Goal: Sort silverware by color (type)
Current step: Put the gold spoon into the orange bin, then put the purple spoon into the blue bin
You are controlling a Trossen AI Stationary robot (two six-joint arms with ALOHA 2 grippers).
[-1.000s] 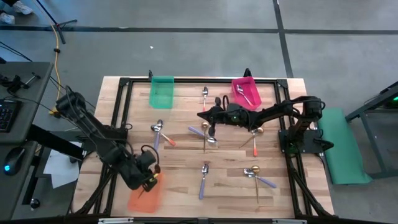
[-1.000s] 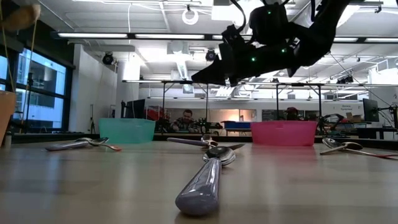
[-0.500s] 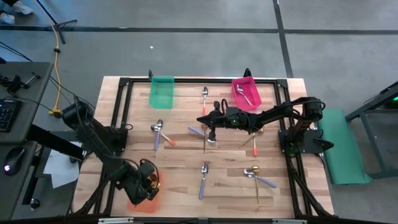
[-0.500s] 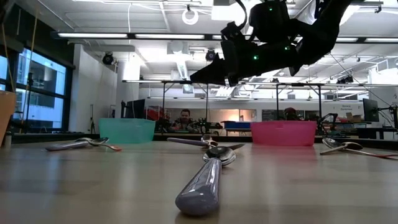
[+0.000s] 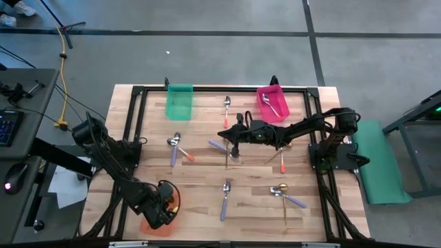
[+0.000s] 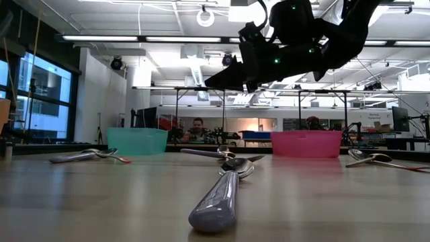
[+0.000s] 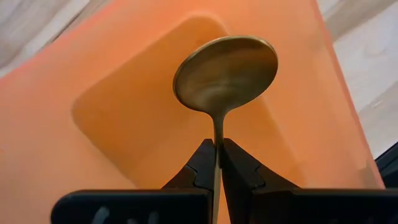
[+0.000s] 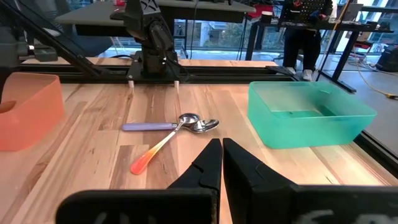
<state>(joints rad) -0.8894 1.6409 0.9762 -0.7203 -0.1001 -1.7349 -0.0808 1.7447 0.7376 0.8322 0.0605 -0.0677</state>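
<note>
gold spoon clamped by left gripper over orange bin, handle hidden between fingers. right gripper, closed and empty, hangs above table centre.

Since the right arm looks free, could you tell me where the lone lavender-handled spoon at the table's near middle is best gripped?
Grip the lavender-handled spoon mid-handle, coming straight down with fingers across it. It lies flat and alone, and its handle is long and straight. The right gripper hovers nearby.
</note>
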